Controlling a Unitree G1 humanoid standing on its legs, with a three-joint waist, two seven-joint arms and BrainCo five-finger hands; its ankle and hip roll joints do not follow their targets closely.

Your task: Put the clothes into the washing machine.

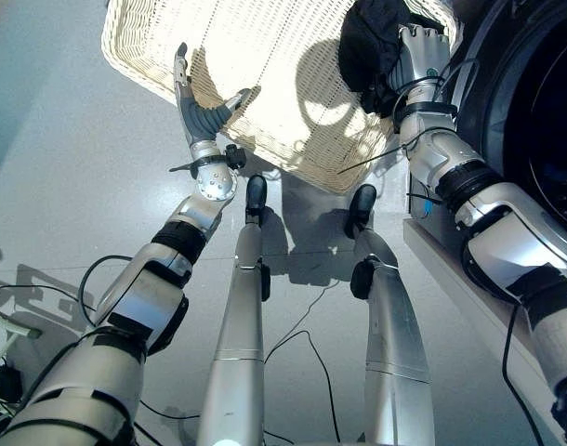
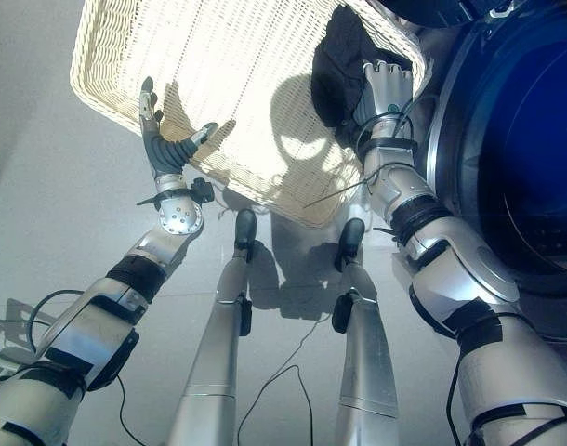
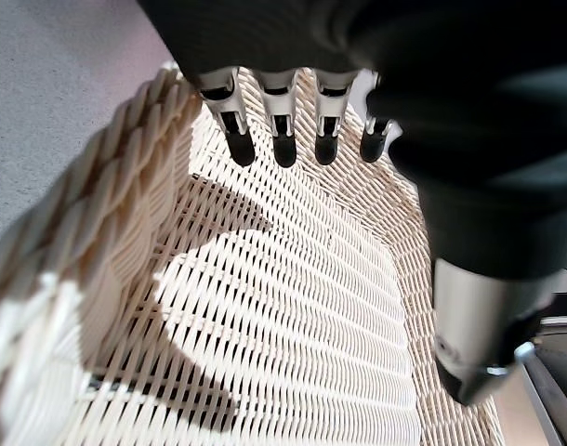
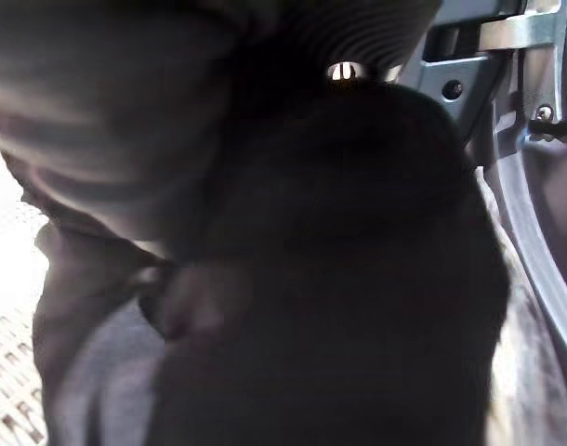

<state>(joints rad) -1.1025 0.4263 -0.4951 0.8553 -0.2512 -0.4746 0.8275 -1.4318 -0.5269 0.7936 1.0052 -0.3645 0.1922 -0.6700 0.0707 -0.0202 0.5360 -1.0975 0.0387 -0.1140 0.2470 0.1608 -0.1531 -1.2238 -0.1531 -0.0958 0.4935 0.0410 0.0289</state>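
Gripping now: my right hand [image 1: 423, 51] is curled into the black garment [image 1: 372, 42], bunched at the basket's 2 o'clock corner.
Left hand: my left hand [image 1: 198, 107] hangs spread and empty over the wicker basket [image 1: 265, 56], at its 8 o'clock rim.
Washer: the washing machine [image 2: 516, 158] opening sits at 3 o'clock, just beside the bundle.
Doing it well: I'd lift high enough to clear the rim, gather trailing cloth, then swing toward 3 o'clock, I judge.

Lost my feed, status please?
Left hand open over basket. Right hand on dark clothes, grip unclear. Washing machine beside, nothing blocking.
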